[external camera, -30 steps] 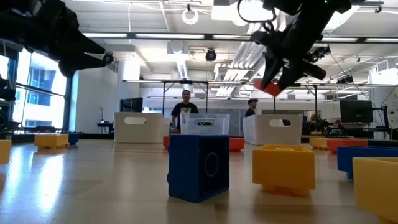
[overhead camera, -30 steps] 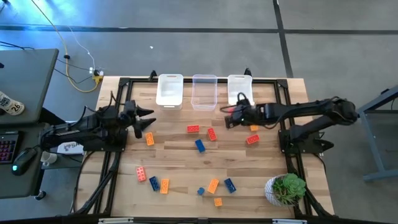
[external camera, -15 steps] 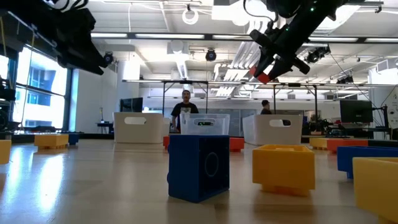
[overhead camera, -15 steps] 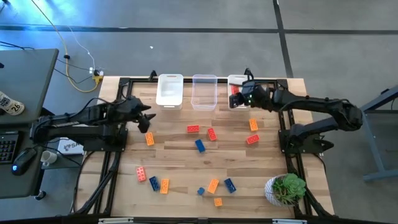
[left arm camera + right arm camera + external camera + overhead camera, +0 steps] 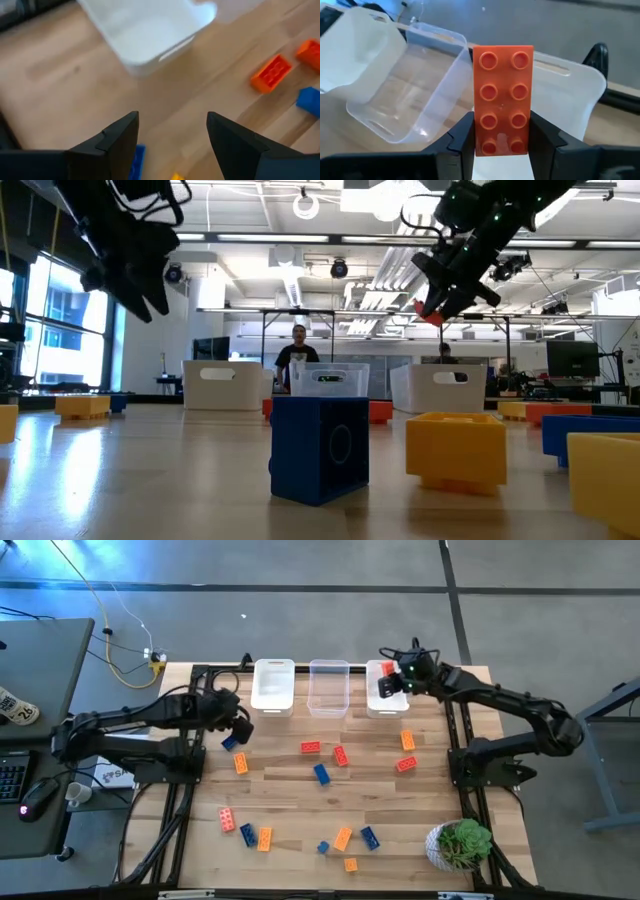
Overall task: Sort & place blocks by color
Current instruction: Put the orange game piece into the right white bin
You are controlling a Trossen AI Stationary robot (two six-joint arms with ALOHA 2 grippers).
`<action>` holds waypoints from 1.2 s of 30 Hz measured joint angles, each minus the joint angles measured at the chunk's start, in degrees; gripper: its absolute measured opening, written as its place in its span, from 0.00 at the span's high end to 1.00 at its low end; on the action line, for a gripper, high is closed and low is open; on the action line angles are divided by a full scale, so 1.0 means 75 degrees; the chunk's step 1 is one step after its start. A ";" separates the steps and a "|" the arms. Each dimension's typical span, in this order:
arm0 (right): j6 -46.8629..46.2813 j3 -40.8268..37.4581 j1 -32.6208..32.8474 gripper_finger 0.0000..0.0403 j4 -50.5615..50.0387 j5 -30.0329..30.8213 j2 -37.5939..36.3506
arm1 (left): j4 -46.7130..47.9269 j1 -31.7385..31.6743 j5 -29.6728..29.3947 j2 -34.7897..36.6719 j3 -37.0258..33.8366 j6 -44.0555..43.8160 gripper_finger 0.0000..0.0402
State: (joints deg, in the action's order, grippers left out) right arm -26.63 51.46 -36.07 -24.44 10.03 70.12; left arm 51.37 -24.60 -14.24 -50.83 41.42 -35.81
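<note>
Two right fingers pinch a red block above the right bin. Left fingers stand wide, with more blocks on the bench beyond them.

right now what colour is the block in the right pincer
Red-orange block, clearest in the right wrist view.

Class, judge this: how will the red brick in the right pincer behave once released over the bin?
The red brick looks rigid, so it probably drops without bending. It seems light, so it may bounce inside the bin. Flat-sided, it is unlikely to roll.
</note>
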 joint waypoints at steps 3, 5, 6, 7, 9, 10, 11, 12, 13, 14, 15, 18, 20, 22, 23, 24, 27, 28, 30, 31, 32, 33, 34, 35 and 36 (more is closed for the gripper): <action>0.0192 0.0000 -0.0245 0.72 -0.0004 -0.0408 0.0214 | 0.0293 -0.0273 0.0396 -0.0346 0.0004 -0.0205 0.45; 0.0218 0.0000 -0.0333 0.72 -0.0010 -0.0635 0.0417 | 0.0407 -0.0417 0.0526 -0.0578 0.0004 -0.0246 0.45; 0.0218 0.0000 -0.0362 0.72 -0.0010 -0.0727 0.0538 | 0.0455 -0.0481 0.0558 -0.0694 0.0004 -0.0303 0.45; 0.0218 0.0000 -0.0380 0.72 -0.0013 -0.0799 0.0660 | 0.0473 -0.0538 0.0561 -0.0798 0.0004 -0.0364 0.45; 0.0218 0.0000 -0.0397 0.72 -0.0043 -0.0834 0.0900 | 0.0501 -0.0652 0.0559 -0.1016 0.0004 -0.0409 0.45; 0.0218 0.0000 -0.0397 0.72 -0.0074 -0.0841 0.1006 | 0.0539 -0.0705 0.0562 -0.1119 0.0004 -0.0409 0.45; 0.0218 0.0000 -0.0397 0.72 -0.0093 -0.0841 0.1111 | 0.0576 -0.0755 0.0568 -0.1212 0.0004 -0.0414 0.45; 0.0215 0.0000 -0.0397 0.72 -0.0099 -0.0857 0.1214 | 0.0618 -0.0809 0.0603 -0.1316 0.0004 -0.0422 0.45; 0.0172 0.0000 -0.0397 0.71 -0.0118 -0.0888 0.1321 | 0.0657 -0.0860 0.0639 -0.1428 0.0004 -0.0421 0.45; 0.0157 0.0000 -0.0397 0.70 -0.0154 -0.0940 0.1426 | 0.0677 -0.0902 0.0668 -0.1540 0.0004 -0.0414 0.45; 0.0154 0.0000 -0.0397 0.70 -0.0184 -0.0976 0.1517 | 0.0687 -0.0936 0.0695 -0.1659 0.0004 -0.0413 0.45; 0.0151 0.0000 -0.0397 0.69 -0.0191 -0.1046 0.1722 | 0.0695 -0.0977 0.0700 -0.1950 0.0004 -0.0340 0.45; 0.0134 0.0000 -0.0394 0.69 -0.0191 -0.1100 0.1814 | 0.0698 -0.0977 0.0753 -0.2112 0.0004 -0.0290 0.45; 0.0174 0.0000 -0.0395 0.69 -0.0195 -0.1113 0.1847 | 0.0698 -0.0977 0.0855 -0.2278 0.0004 -0.0280 0.45; 0.0247 0.0000 -0.0397 0.69 -0.0180 -0.1104 0.1855 | 0.0702 -0.0977 0.0905 -0.2340 0.0004 -0.0268 0.45; 0.0342 0.0000 -0.0397 0.69 -0.0189 -0.1094 0.1860 | 0.0718 -0.0974 0.0946 -0.2389 0.0004 -0.0247 0.45; 0.0657 0.0000 -0.0397 0.67 -0.0184 -0.0966 0.1860 | 0.0771 -0.0974 0.1022 -0.2533 0.0004 -0.0204 0.45; 0.0699 0.0000 -0.0397 0.65 -0.0188 -0.0944 0.1860 | 0.0798 -0.0974 0.1023 -0.2562 0.0004 -0.0202 0.45; 0.0792 0.0000 -0.0397 0.61 -0.0177 -0.0943 0.1860 | 0.0826 -0.0974 0.1023 -0.2615 0.0004 -0.0202 0.45; 0.0803 0.0000 -0.0397 0.59 -0.0164 -0.0945 0.1860 | 0.0837 -0.0974 0.1023 -0.2639 0.0004 -0.0202 0.45; 0.0803 0.0000 -0.0397 0.56 -0.0140 -0.0945 0.1860 | 0.0865 -0.0974 0.1023 -0.2656 0.0004 -0.0202 0.45; 0.0797 0.0000 -0.0397 0.54 -0.0115 -0.0945 0.1860 | 0.0894 -0.0974 0.1022 -0.2677 0.0004 -0.0202 0.45; 0.0793 0.0000 -0.0396 0.51 -0.0101 -0.0945 0.1860 | 0.0924 -0.0974 0.1022 -0.2714 0.0004 -0.0196 0.45; 0.0795 0.0007 -0.0396 0.49 -0.0113 -0.0945 0.1860 | 0.0965 -0.0976 0.1019 -0.2762 0.0004 -0.0146 0.45; 0.0795 0.0051 -0.0397 0.47 -0.0170 -0.0943 0.1860 | 0.1010 -0.0976 0.1018 -0.2816 0.0004 -0.0064 0.45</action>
State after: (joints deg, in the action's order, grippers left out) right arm -20.67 51.85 -39.05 -25.71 2.96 84.07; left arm 58.94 -31.92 -6.60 -71.95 41.45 -36.29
